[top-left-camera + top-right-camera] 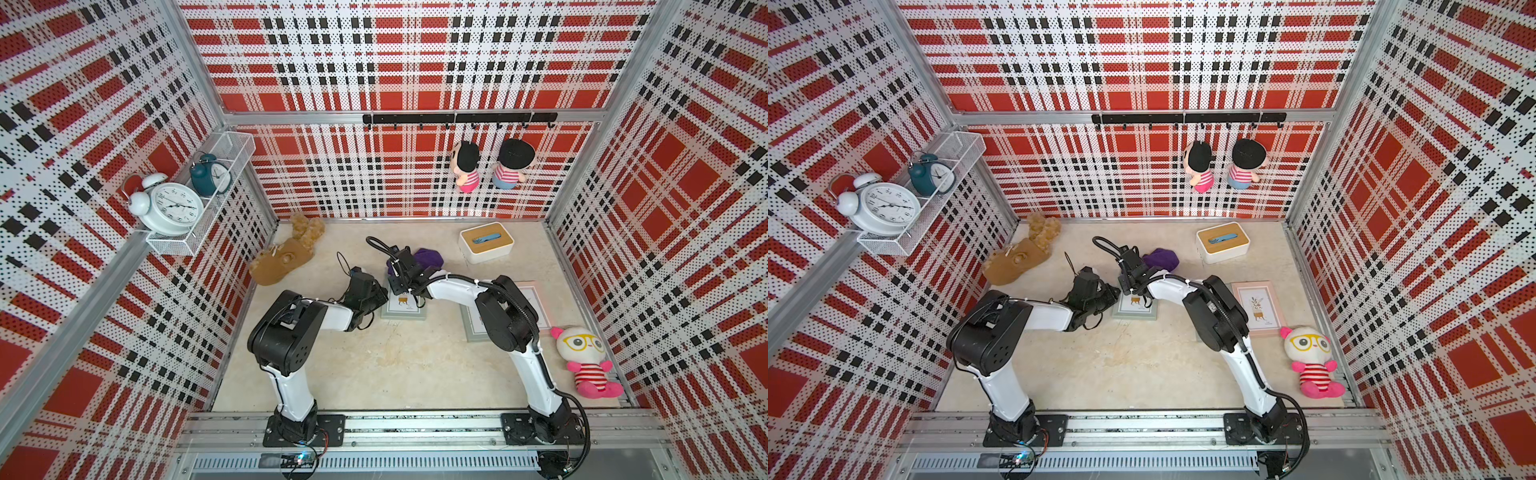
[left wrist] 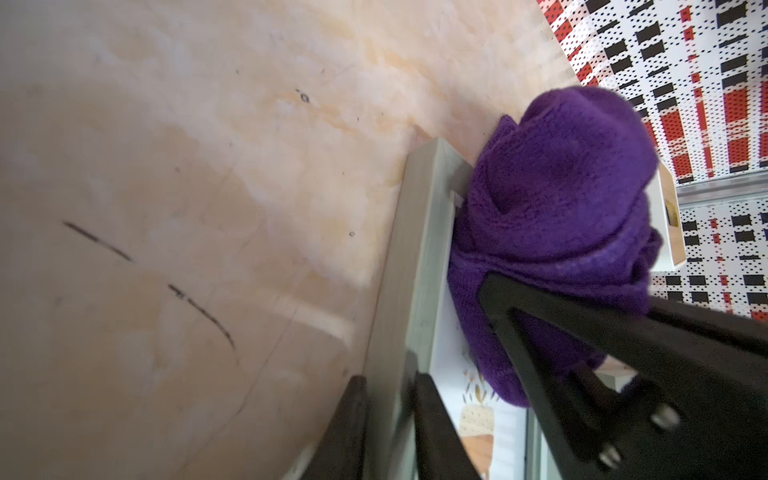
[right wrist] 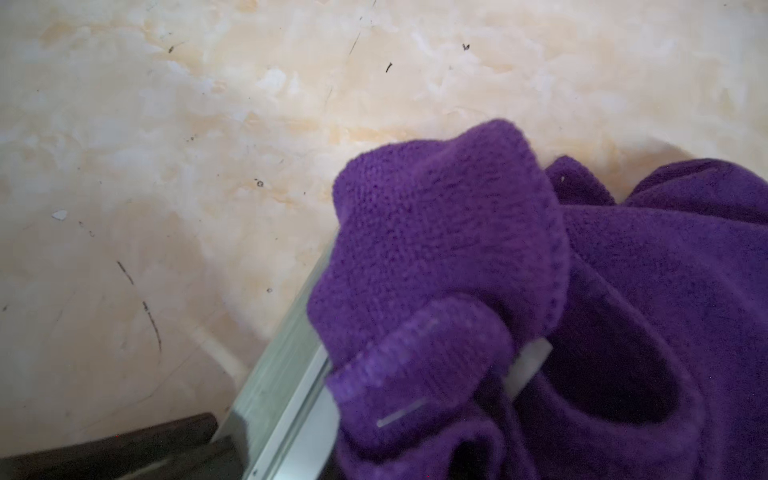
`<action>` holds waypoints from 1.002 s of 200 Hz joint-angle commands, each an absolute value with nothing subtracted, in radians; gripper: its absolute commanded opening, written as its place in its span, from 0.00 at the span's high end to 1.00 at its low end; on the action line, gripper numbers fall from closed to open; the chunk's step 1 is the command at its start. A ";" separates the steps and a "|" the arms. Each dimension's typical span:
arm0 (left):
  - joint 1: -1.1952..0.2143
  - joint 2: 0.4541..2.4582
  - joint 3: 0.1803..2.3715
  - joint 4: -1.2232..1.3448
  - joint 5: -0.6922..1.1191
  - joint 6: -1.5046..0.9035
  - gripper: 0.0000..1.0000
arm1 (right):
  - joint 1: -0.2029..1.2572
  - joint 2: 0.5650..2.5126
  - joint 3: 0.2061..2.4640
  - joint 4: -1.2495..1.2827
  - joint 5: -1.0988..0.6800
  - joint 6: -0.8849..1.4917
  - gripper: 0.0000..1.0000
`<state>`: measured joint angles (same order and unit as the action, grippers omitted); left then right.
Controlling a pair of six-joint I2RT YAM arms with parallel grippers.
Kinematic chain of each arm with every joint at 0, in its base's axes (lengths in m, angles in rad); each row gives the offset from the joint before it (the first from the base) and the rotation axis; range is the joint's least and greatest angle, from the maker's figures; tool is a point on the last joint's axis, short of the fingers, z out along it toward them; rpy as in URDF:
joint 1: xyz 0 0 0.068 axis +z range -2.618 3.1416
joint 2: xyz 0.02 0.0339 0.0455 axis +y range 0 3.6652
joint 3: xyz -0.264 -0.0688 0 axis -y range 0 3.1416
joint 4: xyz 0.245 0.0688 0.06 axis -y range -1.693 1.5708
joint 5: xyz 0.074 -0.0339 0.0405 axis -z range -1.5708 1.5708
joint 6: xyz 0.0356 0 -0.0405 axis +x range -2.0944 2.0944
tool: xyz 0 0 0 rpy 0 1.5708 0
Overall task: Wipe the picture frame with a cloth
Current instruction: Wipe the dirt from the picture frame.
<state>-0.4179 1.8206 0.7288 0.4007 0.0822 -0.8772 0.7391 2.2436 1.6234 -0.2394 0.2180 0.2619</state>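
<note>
Cloth [image 2: 552, 232] bunched in right tool [image 1: 398, 277], atop picture frame [image 2: 419, 249].

Bright, even light, soft shadows; both top views bow at edges, wrist views slightly blurred.

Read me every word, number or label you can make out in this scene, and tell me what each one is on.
Nothing here reads clearly enough to quote.
White alarm clock: hour numerals round the dial, too small to read.
Teal alarm clock: dial numerals, too small.
Grey-green picture frame: caption under the drawing, blurred.
Pink picture frame: caption under the plant drawing, too small.
</note>
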 commanded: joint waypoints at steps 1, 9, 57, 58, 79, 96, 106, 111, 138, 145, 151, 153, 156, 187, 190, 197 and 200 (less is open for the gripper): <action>-0.434 1.884 0.672 0.198 0.106 -0.890 0.78 | 0.688 2.251 1.515 -0.445 0.404 0.236 1.00; -0.433 1.884 0.670 0.199 0.105 -0.889 0.78 | 0.686 2.244 1.512 -0.446 0.442 0.228 1.00; -0.441 1.876 0.690 0.195 0.113 -0.890 0.78 | 0.773 2.332 1.680 -0.393 0.116 0.281 1.00; -0.441 1.876 0.690 0.195 0.113 -0.889 0.78 | 0.775 2.332 1.683 -0.390 0.111 0.282 1.00; -0.442 1.880 0.693 0.191 0.110 -0.888 0.78 | 0.783 2.338 1.681 -0.333 -0.007 0.314 1.00; -0.443 1.885 0.693 0.192 0.108 -0.888 0.79 | 0.766 2.319 1.646 -0.369 0.074 0.299 1.00; -0.445 1.884 0.690 0.191 0.107 -0.890 0.79 | 0.743 2.298 1.611 -0.404 0.177 0.285 1.00; -0.444 1.884 0.690 0.192 0.105 -0.891 0.79 | 0.729 2.285 1.594 -0.427 0.234 0.279 1.00; -0.447 1.890 0.686 0.196 0.104 -0.896 0.79 | 0.677 2.215 1.543 -0.510 0.513 0.243 1.00; -0.449 1.889 0.686 0.196 0.105 -0.897 0.79 | 0.675 2.201 1.549 -0.518 0.540 0.241 1.00; -0.451 1.890 0.686 0.198 0.107 -0.897 0.79 | 0.678 2.189 1.558 -0.523 0.557 0.241 1.00; -0.451 1.889 0.687 0.198 0.106 -0.897 0.79 | 0.678 2.188 1.564 -0.525 0.558 0.242 1.00; -0.452 1.889 0.687 0.199 0.107 -0.897 0.79 | 0.679 2.182 1.572 -0.528 0.561 0.246 1.00; -0.455 1.887 0.689 0.200 0.109 -0.897 0.79 | 0.686 2.136 1.611 -0.515 0.517 0.275 1.00; -0.456 1.885 0.689 0.200 0.109 -0.897 0.79 | 0.686 2.137 1.610 -0.508 0.503 0.274 1.00; -0.456 1.887 0.690 0.200 0.110 -0.896 0.79 | 0.686 2.143 1.607 -0.493 0.454 0.269 1.00; -0.457 1.887 0.691 0.201 0.110 -0.894 0.79 | 0.686 2.150 1.608 -0.492 0.429 0.267 1.00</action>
